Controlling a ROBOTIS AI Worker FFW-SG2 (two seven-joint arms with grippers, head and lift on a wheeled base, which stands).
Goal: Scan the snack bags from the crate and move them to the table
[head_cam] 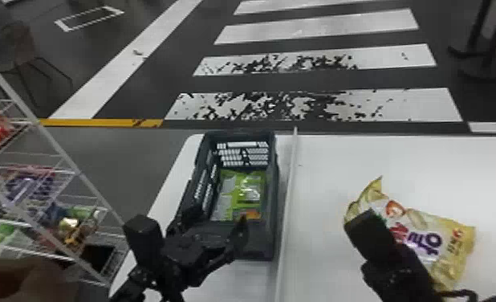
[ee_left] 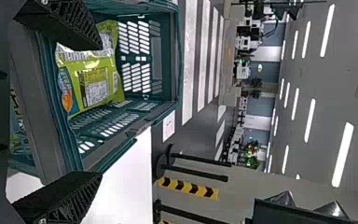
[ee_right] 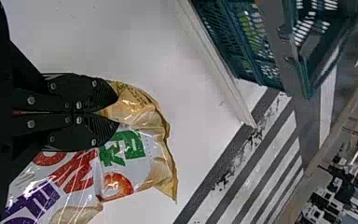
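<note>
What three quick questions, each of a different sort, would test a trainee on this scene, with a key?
1. True or false: the left gripper stands open at the crate.
2. Which gripper has the yellow snack bag at its fingertips? (a) the left gripper (b) the right gripper (c) neither
3. Fill in the colour: the snack packaging lying in the crate is mainly ____.

Key: 1 true; 2 b; 3 green.

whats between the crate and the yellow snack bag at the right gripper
A long white strip, then bare white table before the bag; the head view shows this.
</note>
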